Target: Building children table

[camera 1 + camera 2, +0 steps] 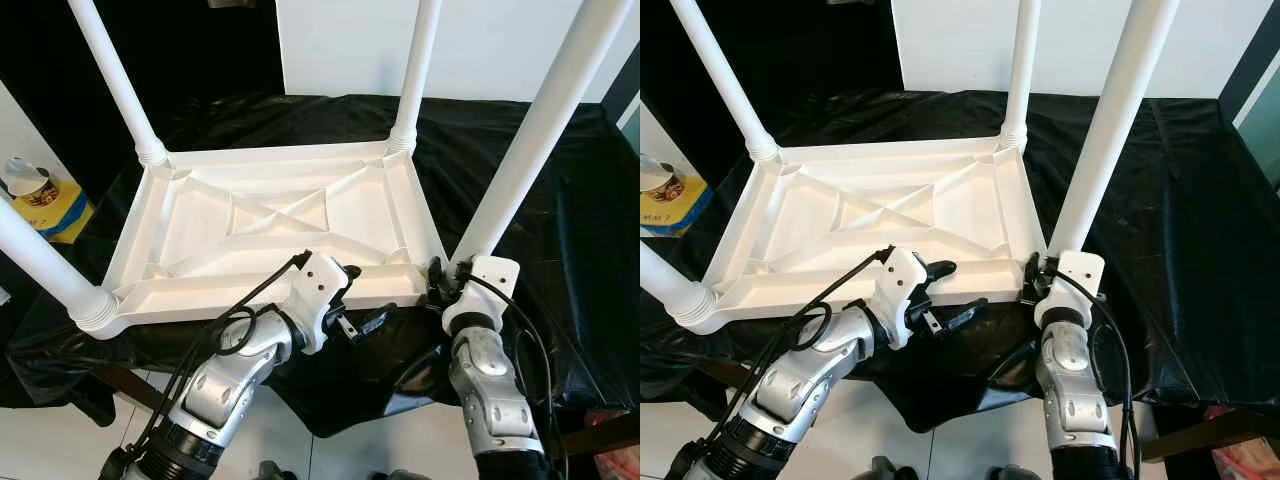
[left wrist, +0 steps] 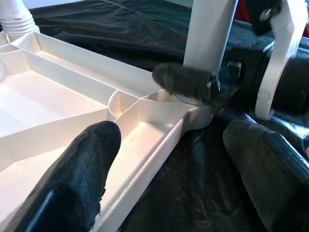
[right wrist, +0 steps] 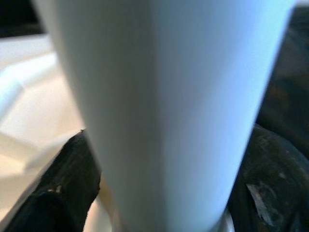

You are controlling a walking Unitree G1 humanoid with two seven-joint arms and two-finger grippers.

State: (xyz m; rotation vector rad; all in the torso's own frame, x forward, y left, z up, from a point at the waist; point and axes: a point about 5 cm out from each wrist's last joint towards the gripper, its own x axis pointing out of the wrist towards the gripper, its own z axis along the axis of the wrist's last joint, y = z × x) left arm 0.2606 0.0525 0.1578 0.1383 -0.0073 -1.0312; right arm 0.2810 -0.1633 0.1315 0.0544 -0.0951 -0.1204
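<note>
Four white legs rise from the upturned white children's table (image 1: 270,225), which lies underside-up on a worktop (image 1: 560,250) covered with black sheeting.

Far left, off the worktop: a yellow and blue package (image 1: 55,205) with a round printed container (image 1: 28,180) on top. Its print is too small to read.

Near-left corner: near-left leg (image 1: 45,265), seated in its ribbed socket. Far-left corner: far-left leg (image 1: 115,80), also seated.

Centre front: the left end effector (image 1: 358,300) sits at the table's near rim, fingers spread wide. In the left wrist view one finger (image 2: 82,169) is over the ribbed underside; the other lies over the black sheeting outside the rim.

Far-right corner: far-right leg (image 1: 418,70), upright.

Near-right corner: near-right leg (image 1: 545,125), at its socket. The right end effector (image 1: 440,282) is closed around the base of this leg; the right wrist view shows a black finger (image 3: 58,188) on each side of it.
</note>
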